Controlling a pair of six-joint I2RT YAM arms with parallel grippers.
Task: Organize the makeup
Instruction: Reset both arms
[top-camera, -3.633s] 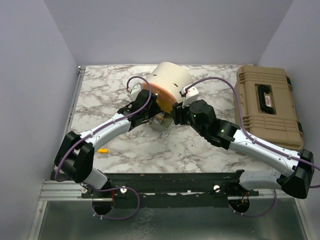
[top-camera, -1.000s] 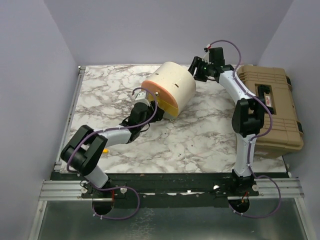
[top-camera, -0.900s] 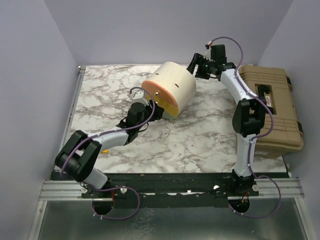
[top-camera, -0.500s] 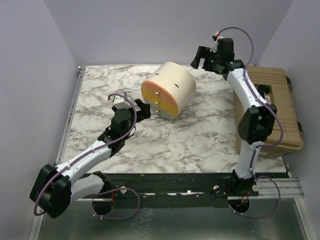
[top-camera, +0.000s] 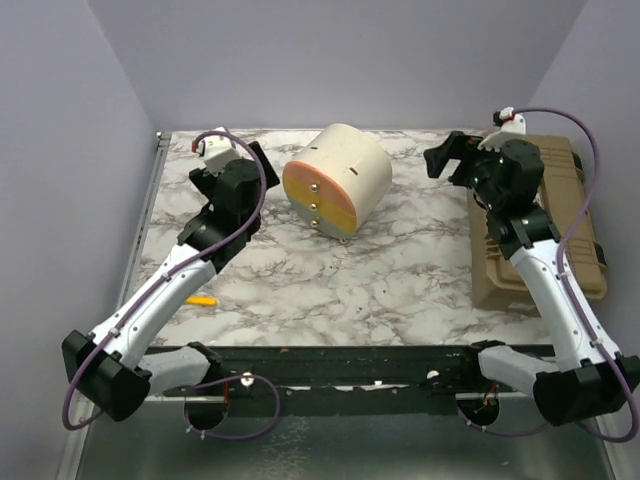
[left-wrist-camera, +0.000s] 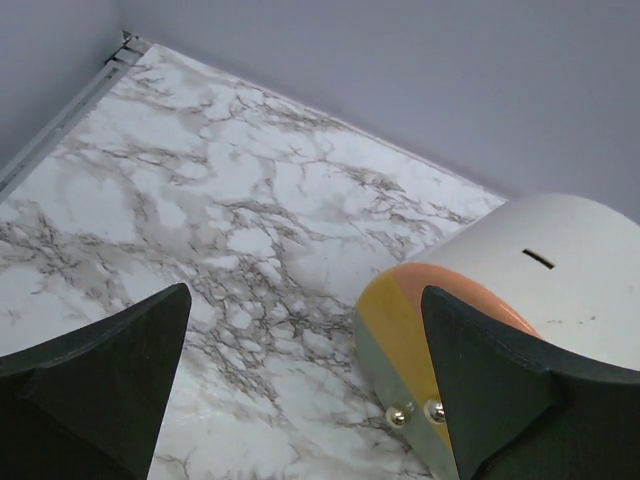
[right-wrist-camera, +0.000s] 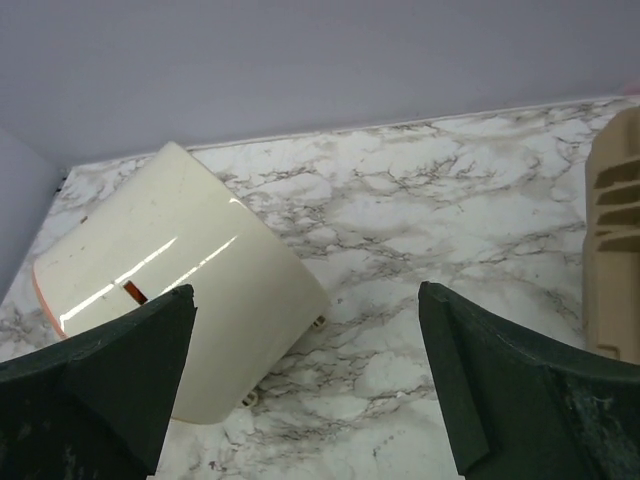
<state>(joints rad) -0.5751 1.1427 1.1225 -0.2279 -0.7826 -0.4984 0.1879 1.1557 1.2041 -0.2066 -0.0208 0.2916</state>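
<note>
Of the makeup, only a small orange tube (top-camera: 204, 300) shows, lying on the marble table by the left arm; the rest is out of view. My left gripper (top-camera: 252, 160) (left-wrist-camera: 305, 295) hangs open and empty at the back left, facing the big cream cylindrical case (top-camera: 340, 175) (left-wrist-camera: 540, 270). That case lies on its side with its orange-yellow face (top-camera: 318, 197) (left-wrist-camera: 420, 320) toward the front left. My right gripper (top-camera: 446, 156) (right-wrist-camera: 306, 290) is open and empty too, raised to the right of the case (right-wrist-camera: 190, 270).
The tan hard toolbox (top-camera: 545, 215) (right-wrist-camera: 615, 240) stands along the table's right edge, under the right arm. Purple walls close in the back and both sides. A metal rail (top-camera: 150, 200) runs along the left edge.
Both arms have drawn back from the case and both grippers have opened. The left one swung out to the back left; the right one moved from beside the case to over the toolbox.
</note>
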